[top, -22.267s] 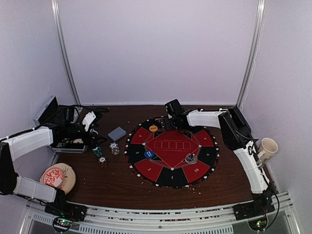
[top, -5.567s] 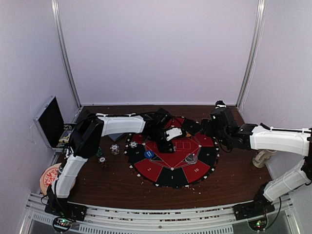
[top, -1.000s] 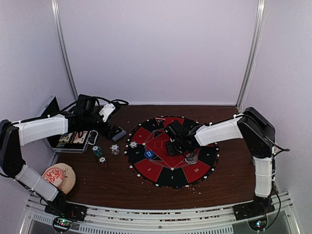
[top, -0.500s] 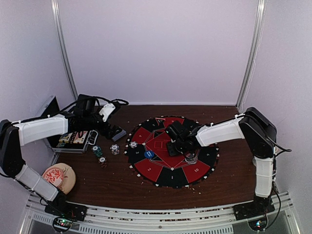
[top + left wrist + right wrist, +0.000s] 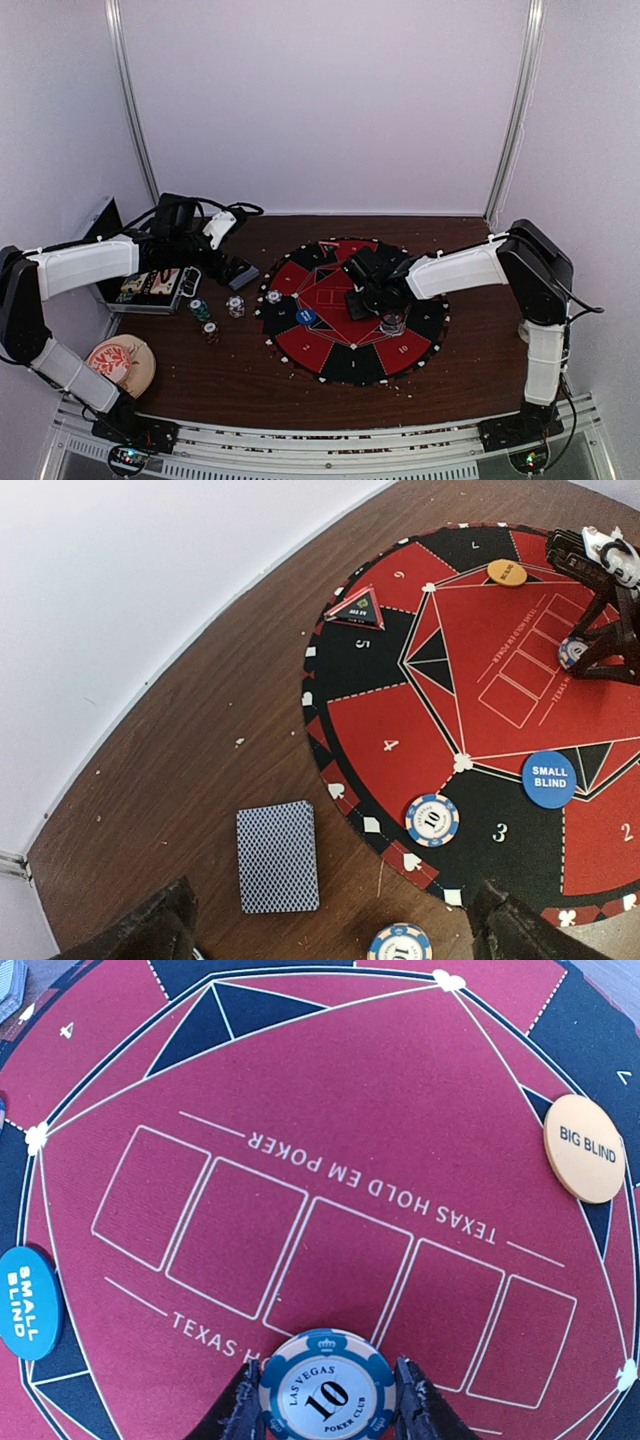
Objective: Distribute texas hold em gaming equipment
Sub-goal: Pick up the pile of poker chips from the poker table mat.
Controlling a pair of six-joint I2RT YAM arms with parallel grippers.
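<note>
My right gripper (image 5: 326, 1400) is shut on a blue-and-white "10" poker chip (image 5: 326, 1387), held flat just over the mat's red centre, by the row of card boxes; the same gripper (image 5: 364, 297) shows from above. My left gripper (image 5: 330, 898) hangs open above the table, its fingers either side of a blue-backed card deck (image 5: 277, 857). One "10" chip (image 5: 432, 819) lies on the mat near the 3. Another chip (image 5: 400, 943) is on the wood below it. On the mat lie the blue SMALL BLIND button (image 5: 22, 1302) and the orange BIG BLIND button (image 5: 584, 1148). A clear disc (image 5: 392, 322) lies there too.
The round red-and-black mat (image 5: 350, 362) fills the table's middle. Three short chip stacks, white (image 5: 235, 305), teal (image 5: 201, 311) and reddish (image 5: 211, 331), stand left of it. An open metal case (image 5: 150, 285) sits at the far left, and a red-patterned dish (image 5: 118, 362) near the left arm's base.
My right gripper has edged a little to the right over the mat with the chip still in it. The left arm has not moved.
</note>
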